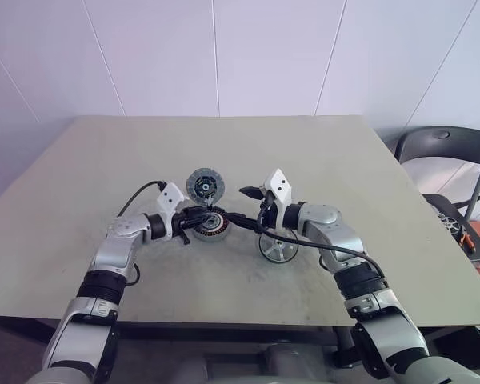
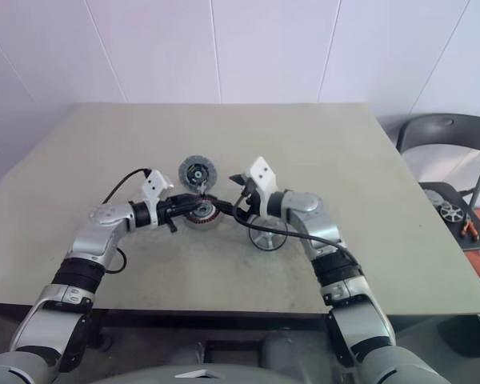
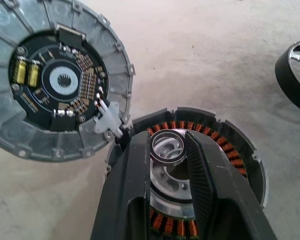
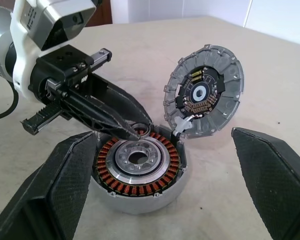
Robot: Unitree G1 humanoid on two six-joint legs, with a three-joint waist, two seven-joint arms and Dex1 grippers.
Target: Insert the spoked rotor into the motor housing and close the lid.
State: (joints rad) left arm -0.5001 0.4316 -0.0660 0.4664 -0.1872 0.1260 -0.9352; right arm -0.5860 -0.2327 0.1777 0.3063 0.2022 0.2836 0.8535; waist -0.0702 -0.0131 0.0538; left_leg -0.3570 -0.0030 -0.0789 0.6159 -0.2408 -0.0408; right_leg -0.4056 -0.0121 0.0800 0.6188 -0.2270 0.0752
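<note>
Housing open on the surface, a small ring pinched over its hub.

The motor housing (image 4: 137,167) sits mid-surface (image 1: 80,176) with its lid (image 4: 204,92) tilted up on the far rim. The left gripper (image 4: 138,131) has its fingers closed on a small metal ring (image 3: 168,146) above the hub. The right gripper (image 1: 248,193) hovers just right, fingers spread wide and empty. The spoked rotor (image 1: 278,247) lies flat, near right.
</note>
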